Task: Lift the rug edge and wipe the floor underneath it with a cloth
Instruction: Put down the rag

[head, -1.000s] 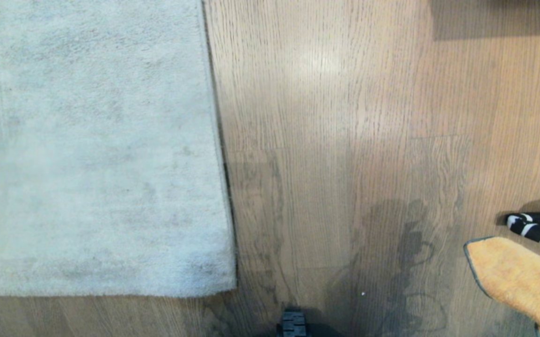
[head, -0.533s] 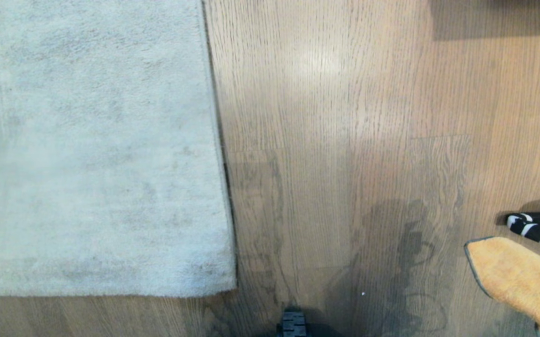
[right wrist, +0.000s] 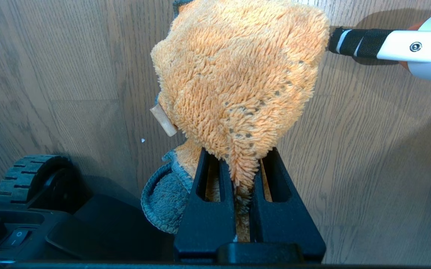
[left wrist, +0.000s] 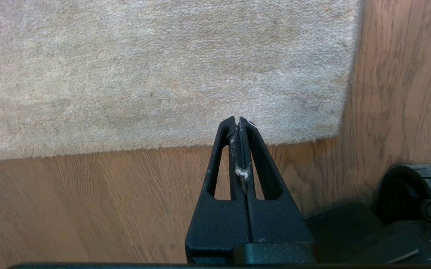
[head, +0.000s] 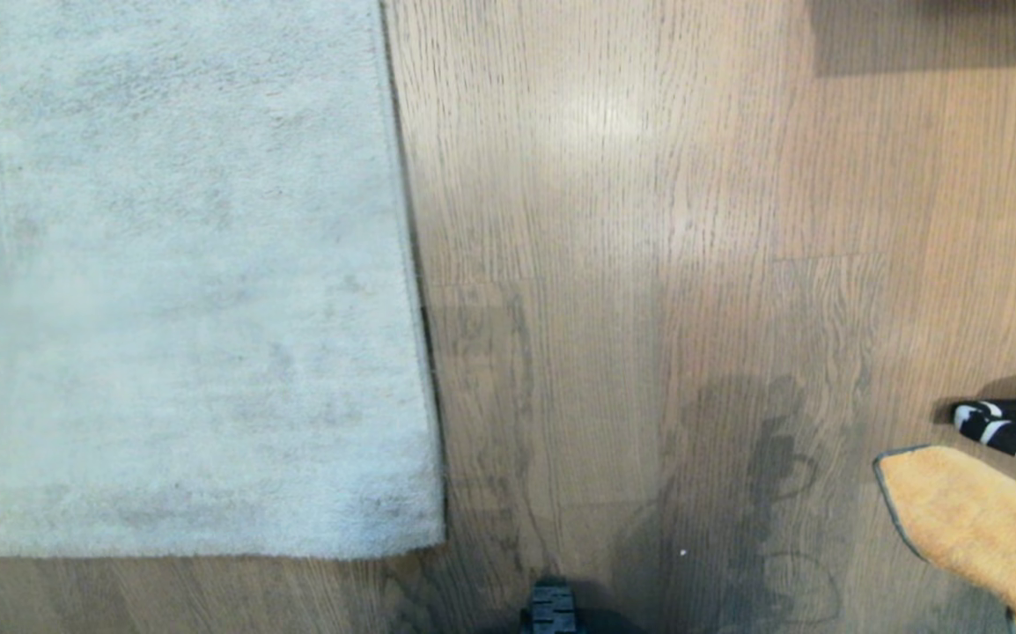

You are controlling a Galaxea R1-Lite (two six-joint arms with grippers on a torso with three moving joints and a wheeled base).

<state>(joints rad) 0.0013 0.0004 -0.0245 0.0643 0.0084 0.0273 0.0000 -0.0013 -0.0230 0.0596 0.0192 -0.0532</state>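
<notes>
- Rug edge (head: 415, 264): straight border of a pale grey short-pile rug, lying flat on the floor (head: 631, 220). The rug fills the left part of the head view; its near corner sits low in that view, also flat.
- Floor: grey-brown wood-grain planks with a soft sheen patch toward the far side. Faint darker streaks and outlines mark the planks right of the rug's near corner.
- Left end effector (left wrist: 239, 121): fingers pressed together, nothing between them but wisps of pale lint stuck along the seam. In the left wrist view it hangs over bare floor, its tips showing against the rug's near border, not far from the corner. Whether the tips touch anything I cannot tell.
- Right end effector (right wrist: 242, 175): clamped on the cloth (right wrist: 238, 78), an orange fuzzy rag with dark edge trim. The cloth bunches up past the fingertips, a small tan tag at one side and a grey-blue fold beside one finger.
- Head view: the cloth shows at the lower right, well apart from the rug.
- A black-and-white striped rod (head: 1014, 429) lies on the floor just beyond the cloth; the right wrist view shows it joined to a white and pale grey body.
- Black treaded wheel (head: 552, 608) of the robot's base at the bottom middle of the head view.
</notes>
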